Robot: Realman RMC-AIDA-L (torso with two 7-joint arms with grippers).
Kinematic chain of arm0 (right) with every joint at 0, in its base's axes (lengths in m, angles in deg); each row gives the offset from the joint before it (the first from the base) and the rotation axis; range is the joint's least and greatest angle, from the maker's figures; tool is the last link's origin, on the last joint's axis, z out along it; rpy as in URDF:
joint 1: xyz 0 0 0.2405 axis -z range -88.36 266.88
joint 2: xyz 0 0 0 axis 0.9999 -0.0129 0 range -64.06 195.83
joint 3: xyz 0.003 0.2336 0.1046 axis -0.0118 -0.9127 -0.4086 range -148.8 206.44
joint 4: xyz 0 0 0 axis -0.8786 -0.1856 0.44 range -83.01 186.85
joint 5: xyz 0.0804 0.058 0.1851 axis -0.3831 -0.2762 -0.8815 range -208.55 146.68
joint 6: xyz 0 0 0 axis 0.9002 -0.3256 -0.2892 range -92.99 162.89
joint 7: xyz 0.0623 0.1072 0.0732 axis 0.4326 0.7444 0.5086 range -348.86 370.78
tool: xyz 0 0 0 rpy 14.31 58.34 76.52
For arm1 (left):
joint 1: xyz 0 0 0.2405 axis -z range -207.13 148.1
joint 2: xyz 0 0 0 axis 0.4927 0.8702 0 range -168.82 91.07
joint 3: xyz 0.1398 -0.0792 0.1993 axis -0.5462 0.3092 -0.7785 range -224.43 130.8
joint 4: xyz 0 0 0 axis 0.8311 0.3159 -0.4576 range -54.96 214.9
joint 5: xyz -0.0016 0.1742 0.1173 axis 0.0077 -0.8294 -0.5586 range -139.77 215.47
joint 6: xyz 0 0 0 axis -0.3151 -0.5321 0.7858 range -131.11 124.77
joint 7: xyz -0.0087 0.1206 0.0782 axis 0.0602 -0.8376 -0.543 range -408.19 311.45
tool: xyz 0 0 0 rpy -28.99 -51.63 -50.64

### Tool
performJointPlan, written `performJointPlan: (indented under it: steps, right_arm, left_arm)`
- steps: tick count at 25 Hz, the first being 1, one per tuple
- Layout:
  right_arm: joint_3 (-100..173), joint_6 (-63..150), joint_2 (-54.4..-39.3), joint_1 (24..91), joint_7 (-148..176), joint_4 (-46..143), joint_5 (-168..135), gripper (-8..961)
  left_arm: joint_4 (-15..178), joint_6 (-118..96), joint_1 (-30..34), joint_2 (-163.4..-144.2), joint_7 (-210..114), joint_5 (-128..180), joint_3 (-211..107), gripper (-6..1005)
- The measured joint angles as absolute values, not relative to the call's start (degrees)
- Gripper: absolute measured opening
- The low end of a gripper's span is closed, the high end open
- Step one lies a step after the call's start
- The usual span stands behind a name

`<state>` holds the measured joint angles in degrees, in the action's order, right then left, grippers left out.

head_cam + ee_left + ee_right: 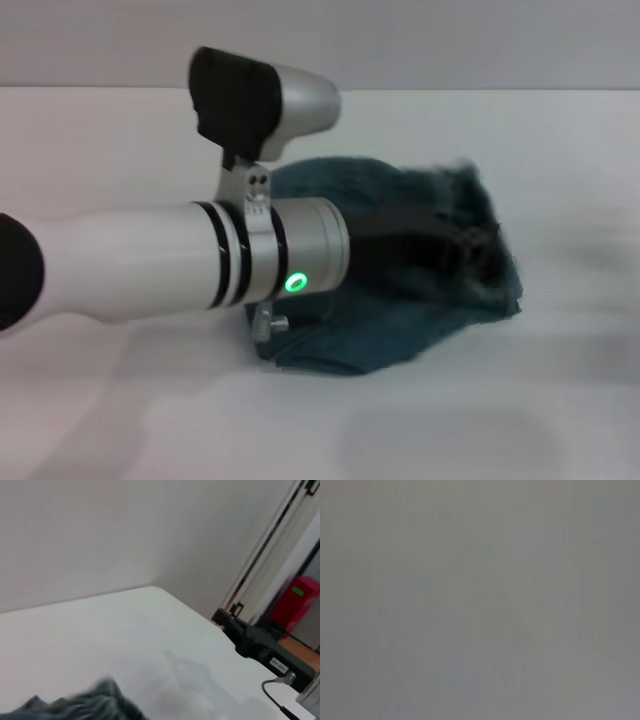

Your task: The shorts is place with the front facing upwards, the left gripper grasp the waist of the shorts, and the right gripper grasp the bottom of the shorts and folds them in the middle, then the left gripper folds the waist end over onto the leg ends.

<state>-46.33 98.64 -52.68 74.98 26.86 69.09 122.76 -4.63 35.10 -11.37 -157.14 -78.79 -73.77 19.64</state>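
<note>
The blue-green shorts lie bunched on the white table, right of the middle in the head view. My left arm, with its green ring light, reaches across from the left. Its black left gripper sits in the raised fabric, shut on the shorts' ruffled waist, which is lifted and blurred over the lower layer. A strip of that denim shows in the left wrist view. The leg hems are hidden under the fold. The right gripper is out of the head view; the right wrist view shows only flat grey.
In the left wrist view, my black right gripper with a grey cable is held over the table's edge, and a red box is behind it. A grey wall runs behind the table.
</note>
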Motion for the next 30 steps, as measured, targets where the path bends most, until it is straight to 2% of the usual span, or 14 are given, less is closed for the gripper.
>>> performJointPlan:
  steps: [5,8,18,24,30]
  right_arm:
    - [-45.95,98.51,-52.67,74.98,26.86,69.11,122.86,0]
    - [-45.67,98.93,-52.67,75.29,26.86,69.17,122.89,0]
    - [-43.25,101.89,-52.90,76.13,26.87,68.54,123.04,-1]
    - [-43.25,101.93,-52.93,76.66,26.87,68.52,123.06,-1]
    - [-43.25,101.93,-52.94,76.71,26.87,68.53,123.05,0]
  left_arm:
    - [-4.08,34.01,-10.80,-157.19,-79.03,-73.74,18.80,265]
    - [-4.27,32.52,-11.37,-157.09,-79.07,-73.74,18.97,491]
    - [-6.94,27.36,-19.77,-156.85,-80.43,-73.71,19.11,730]
    - [-6.78,25.56,-23.79,-156.84,-83.29,-73.68,17.65,681]
    - [-3.83,26.49,-23.81,-156.76,-84.14,-73.72,15.95,477]
